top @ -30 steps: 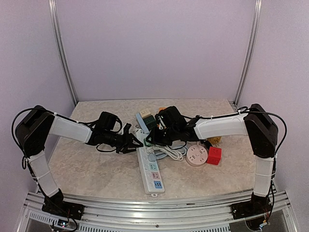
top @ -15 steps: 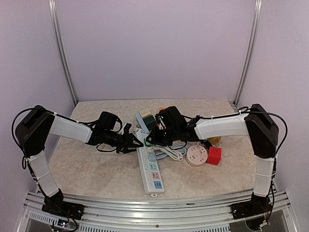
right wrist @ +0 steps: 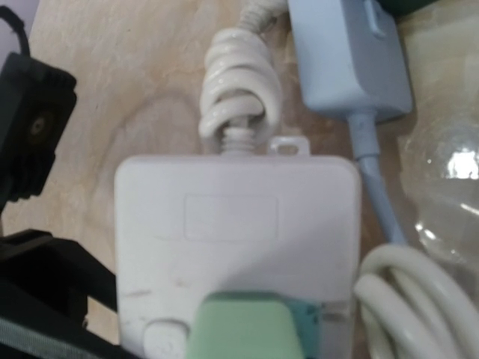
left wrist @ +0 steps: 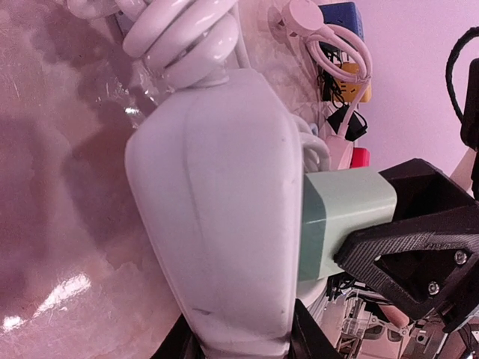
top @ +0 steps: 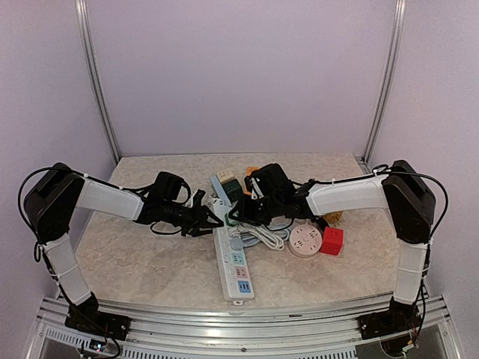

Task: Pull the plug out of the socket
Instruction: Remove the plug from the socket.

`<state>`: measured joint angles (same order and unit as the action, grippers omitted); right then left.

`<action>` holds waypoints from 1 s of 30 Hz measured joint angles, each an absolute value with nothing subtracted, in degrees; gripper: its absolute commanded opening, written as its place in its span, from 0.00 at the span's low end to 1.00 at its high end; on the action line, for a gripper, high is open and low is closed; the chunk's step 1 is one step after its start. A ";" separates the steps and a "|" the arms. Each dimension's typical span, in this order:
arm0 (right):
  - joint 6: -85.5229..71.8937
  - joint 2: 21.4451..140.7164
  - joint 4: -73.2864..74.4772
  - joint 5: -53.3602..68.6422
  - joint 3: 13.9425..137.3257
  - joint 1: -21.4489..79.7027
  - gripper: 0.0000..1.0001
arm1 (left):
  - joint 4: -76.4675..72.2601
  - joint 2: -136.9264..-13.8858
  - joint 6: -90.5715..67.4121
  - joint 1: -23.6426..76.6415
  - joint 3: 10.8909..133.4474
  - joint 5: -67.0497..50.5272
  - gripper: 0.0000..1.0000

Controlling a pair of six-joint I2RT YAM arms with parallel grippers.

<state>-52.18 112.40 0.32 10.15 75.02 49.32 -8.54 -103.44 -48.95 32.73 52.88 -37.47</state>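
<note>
Our pale green plug (left wrist: 348, 217) sits in the far end of the white power strip (top: 233, 263), near the middle of the worktop (top: 135, 254). Our right gripper (top: 238, 215) is clamped on the plug, its black fingers (left wrist: 419, 239) on either side. Our left gripper (top: 212, 221) is closed across that same end of the strip. Toward the right edge lie a coiled white cable (top: 262, 236), a round white socket (top: 304, 240) and a red cube (top: 331, 240).
</note>
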 measured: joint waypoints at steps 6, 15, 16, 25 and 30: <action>-51.77 111.77 1.41 8.47 75.05 49.63 0.00 | -8.54 -103.44 -48.45 32.88 53.15 -37.47 0.06; -49.84 111.48 6.55 0.99 77.62 52.80 0.00 | -8.25 -103.44 -47.97 33.19 53.34 -37.30 0.05; -49.54 111.48 7.49 -0.19 78.17 53.23 0.00 | -8.10 -103.44 -47.92 33.23 53.45 -37.30 0.05; -47.33 111.66 15.51 -9.13 83.18 56.27 0.00 | -7.27 -103.00 -47.11 33.52 53.87 -37.17 0.05; -47.20 111.66 16.10 -9.65 83.64 56.40 0.00 | -6.81 -103.00 -47.27 33.50 53.87 -36.77 0.04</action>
